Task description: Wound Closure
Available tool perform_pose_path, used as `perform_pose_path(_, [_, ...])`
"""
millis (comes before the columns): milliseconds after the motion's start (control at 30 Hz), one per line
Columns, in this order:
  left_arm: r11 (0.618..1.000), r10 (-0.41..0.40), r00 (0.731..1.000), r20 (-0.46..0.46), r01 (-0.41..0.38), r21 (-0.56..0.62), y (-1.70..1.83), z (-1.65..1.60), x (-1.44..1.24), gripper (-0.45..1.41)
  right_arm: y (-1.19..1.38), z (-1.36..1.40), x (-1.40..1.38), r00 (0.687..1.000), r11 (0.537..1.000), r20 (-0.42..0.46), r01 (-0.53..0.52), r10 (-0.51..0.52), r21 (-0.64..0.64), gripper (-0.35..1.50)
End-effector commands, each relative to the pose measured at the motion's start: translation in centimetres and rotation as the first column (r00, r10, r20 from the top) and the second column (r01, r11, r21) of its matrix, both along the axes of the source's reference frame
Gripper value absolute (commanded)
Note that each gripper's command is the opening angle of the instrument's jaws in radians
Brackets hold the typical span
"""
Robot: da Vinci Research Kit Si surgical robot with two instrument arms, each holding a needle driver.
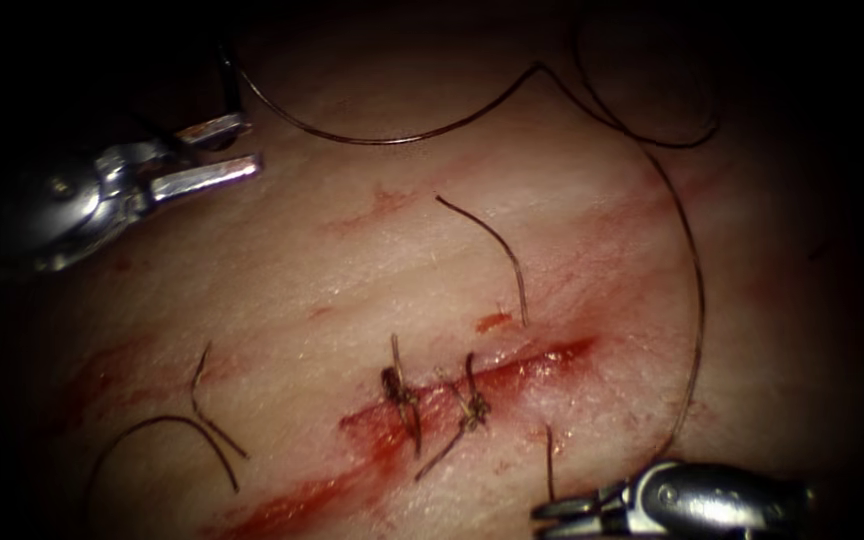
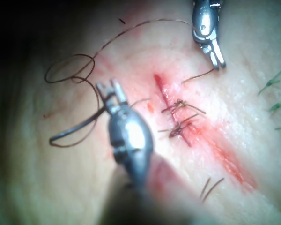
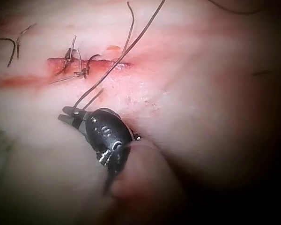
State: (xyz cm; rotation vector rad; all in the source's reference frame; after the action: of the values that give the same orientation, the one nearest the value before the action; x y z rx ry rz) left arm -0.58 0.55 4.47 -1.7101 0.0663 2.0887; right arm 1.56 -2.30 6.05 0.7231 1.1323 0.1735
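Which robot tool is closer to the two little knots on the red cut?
The right tool. It sits just below and right of the two dark thread knots on the cut. The left tool is far off, up and left.

Glossy metal end effector (image 1: pixel 214 150); moist tissue (image 1: pixel 352 270)

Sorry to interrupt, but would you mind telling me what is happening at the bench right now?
It is suturing practice on the tissue. Two knotted stitches already cross the cut. The left tool sits well up and left of the cut, jaws parted, with the thread running to them. The right tool is below the cut on the right; the thread leads to its jaws. I cannot make out the needle.
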Motion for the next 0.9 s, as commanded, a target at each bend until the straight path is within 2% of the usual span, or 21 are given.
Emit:
perform_pose_path(33, [1.000, 0.001, 1.000, 0.001, -0.001, 0.001, -0.02, 0.06, -0.05, -0.45, -0.09, -0.01, 0.11, 1.000, 1.000, -0.007, 0.001, -0.001, 0.000, -0.35])
perform_pose_path(233, [1.000, 0.001, 1.000, 0.001, -0.001, 0.001, -0.02, 0.06, -0.05, -0.45, 0.00, 0.07, 0.09, 0.999, 0.999, 0.030, -0.037, 0.038, -0.025, -0.35])
perform_pose_path(367, [1.000, 0.000, 1.000, 0.001, 0.000, 0.001, -0.02, 0.06, -0.05, -0.45, 0.10, 0.15, 0.11, 0.997, 0.992, 0.036, -0.059, 0.063, -0.112, -0.35])
perform_pose_path(633, [1.000, 0.000, 1.000, 0.001, 0.000, 0.001, -0.02, 0.06, -0.05, -0.45, 0.26, 0.32, 0.18, 0.998, 0.957, 0.048, -0.030, 0.046, -0.289, -0.35])
perform_pose_path(733, [1.000, 0.001, 1.000, 0.001, -0.001, 0.001, -0.02, 0.06, -0.05, -0.45, 0.31, 0.34, 0.16, 0.997, 0.938, 0.078, 0.000, 0.029, -0.346, -0.35])
perform_pose_path(900, [1.000, 0.001, 1.000, 0.001, -0.001, 0.001, -0.02, 0.06, -0.05, -0.45, 0.34, 0.29, 0.11, 0.996, 0.930, 0.083, 0.006, 0.027, -0.368, -0.35])
